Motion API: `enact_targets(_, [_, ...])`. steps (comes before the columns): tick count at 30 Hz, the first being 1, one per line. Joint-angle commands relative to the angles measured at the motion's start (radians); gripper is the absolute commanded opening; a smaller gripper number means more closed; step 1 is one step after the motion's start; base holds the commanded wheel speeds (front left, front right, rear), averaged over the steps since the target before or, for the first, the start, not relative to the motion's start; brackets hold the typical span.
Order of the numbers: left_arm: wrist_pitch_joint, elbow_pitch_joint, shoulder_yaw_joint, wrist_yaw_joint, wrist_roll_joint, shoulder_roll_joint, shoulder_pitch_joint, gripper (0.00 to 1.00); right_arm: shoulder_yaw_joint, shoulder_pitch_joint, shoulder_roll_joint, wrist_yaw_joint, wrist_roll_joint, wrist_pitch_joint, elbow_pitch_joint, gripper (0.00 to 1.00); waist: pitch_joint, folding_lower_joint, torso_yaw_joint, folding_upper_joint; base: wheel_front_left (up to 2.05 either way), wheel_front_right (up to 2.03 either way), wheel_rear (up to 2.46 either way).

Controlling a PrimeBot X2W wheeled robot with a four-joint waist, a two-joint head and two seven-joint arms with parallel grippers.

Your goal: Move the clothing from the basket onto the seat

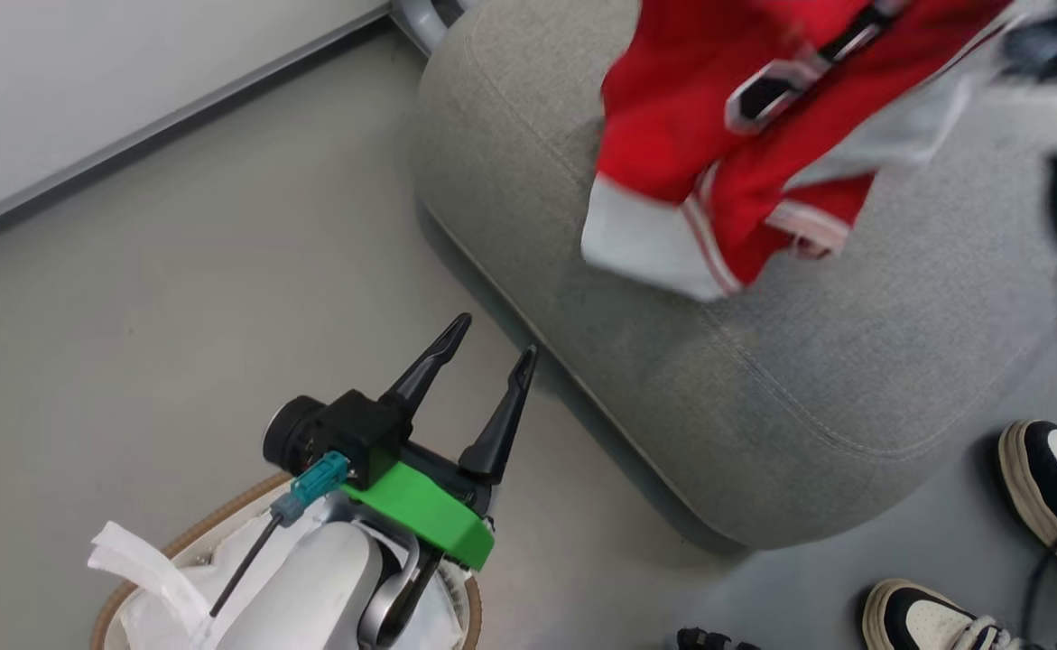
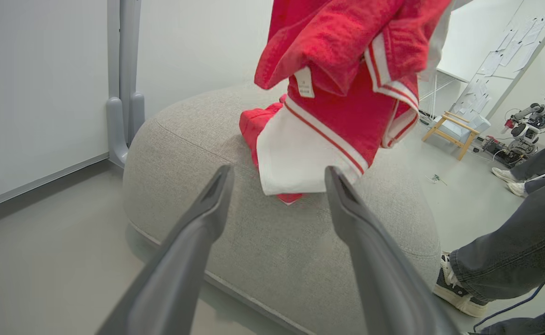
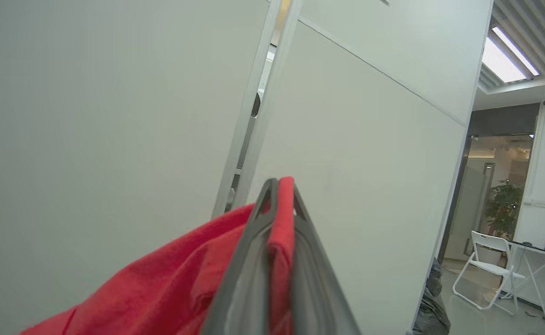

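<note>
Right gripper (image 3: 279, 186) is clamped tight on a fold of the clothing (image 1: 672, 117), no gap between its fingers. The garment hangs down from it, long axis near vertical, with the white hem right over the seat (image 1: 763, 406). The hem is at or just touching the cushion top; contact is hard to call. The target lies straight below, so the next move looks like lower and release. Left gripper (image 1: 496, 336) is spread wide and empty over the floor between basket (image 1: 190, 537) and seat, well apart from the garment. Right arm is nearer.
</note>
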Motion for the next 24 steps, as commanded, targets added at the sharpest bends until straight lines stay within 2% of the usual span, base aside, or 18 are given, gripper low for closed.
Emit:
enact_targets(1, [0.000,-0.002,-0.005,-0.003,0.009,0.011,-0.027,1.00,-0.034,-0.041,-0.021,-0.001,-0.030,-0.004,0.030,0.00,0.043,0.0000,0.039,0.0000,0.00,0.00,0.00])
enact_targets(5, [0.000,-0.007,-0.019,-0.003,0.013,0.021,-0.054,1.00,-0.167,-0.164,-0.099,-0.001,-0.152,-0.003,0.146,0.00,0.093,0.0000,0.099,0.0000,0.00,0.00,0.00])
enact_targets(10, [0.000,-0.007,-0.024,-0.003,0.014,0.031,-0.077,1.00,-0.267,-0.211,-0.149,-0.001,-0.239,-0.002,0.273,0.00,0.139,0.0000,0.167,0.0000,0.00,0.00,0.00])
enact_targets(14, [0.000,-0.018,-0.010,-0.003,0.021,0.036,-0.084,1.00,-0.324,-0.163,-0.145,-0.001,-0.280,-0.002,0.366,0.00,0.166,0.0000,0.204,0.0000,0.00,0.00,0.00])
enact_targets(20, [0.000,-0.026,-0.018,-0.003,0.025,0.038,-0.099,1.00,-0.406,-0.062,-0.091,-0.001,-0.327,-0.003,0.497,0.00,0.193,0.0000,0.233,0.0000,0.00,0.00,0.00])
enact_targets(22, [0.000,-0.024,-0.021,-0.003,0.026,0.035,-0.102,1.00,-0.409,-0.024,-0.070,-0.001,-0.331,-0.002,0.522,0.41,0.194,0.0000,0.233,0.0000,0.00,0.00,0.00])
enact_targets(23, [0.000,-0.021,-0.024,-0.003,0.023,0.032,-0.101,1.00,-0.399,-0.003,-0.056,-0.001,-0.331,-0.002,0.535,0.87,0.190,0.0000,0.230,0.0000,0.00,0.00,0.00])
enact_targets(24, [0.000,-0.020,-0.027,-0.003,0.021,0.030,-0.099,1.00,-0.394,0.015,-0.047,-0.001,-0.330,-0.002,0.549,1.00,0.187,0.0000,0.227,0.0000,0.00,0.00,0.00])
